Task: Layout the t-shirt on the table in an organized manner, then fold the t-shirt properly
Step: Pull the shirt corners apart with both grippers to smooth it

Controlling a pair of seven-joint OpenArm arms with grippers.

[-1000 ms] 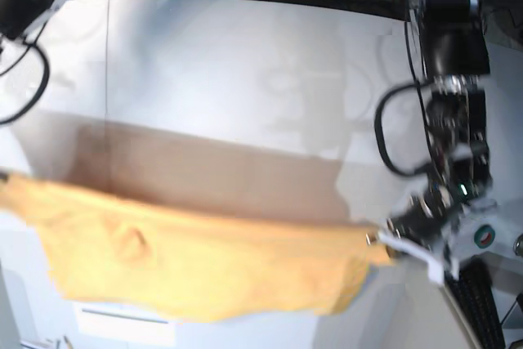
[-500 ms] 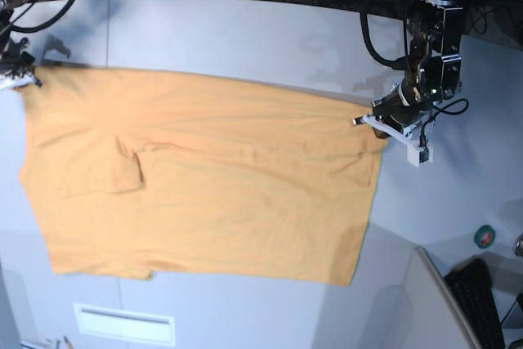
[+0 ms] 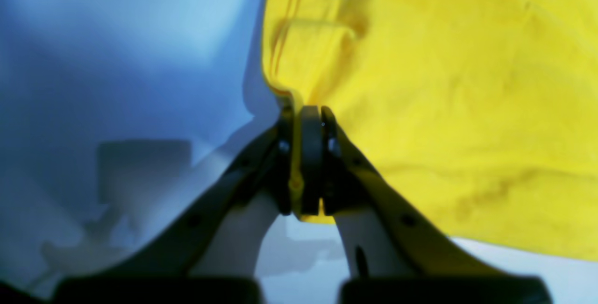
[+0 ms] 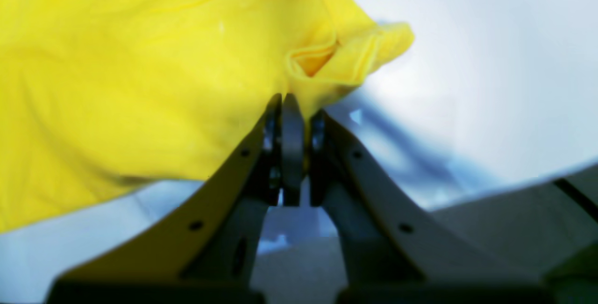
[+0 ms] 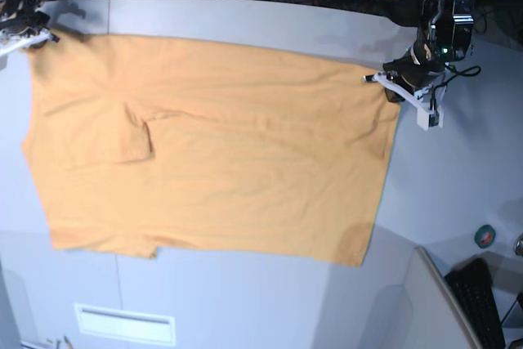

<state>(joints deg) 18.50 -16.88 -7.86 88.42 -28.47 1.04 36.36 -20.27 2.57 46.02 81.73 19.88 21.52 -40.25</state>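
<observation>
The t-shirt (image 5: 212, 153) lies spread on the surface (image 5: 245, 26), long axis running between the left end effector (image 5: 384, 79) and the right end effector (image 5: 31, 36), each clamped on a far corner, neither nearer its middle.

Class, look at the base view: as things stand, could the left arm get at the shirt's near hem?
Probably not yet. The left gripper is shut on the t-shirt at its far corner; it would have to let go first. Nothing lies on the table between.
</observation>
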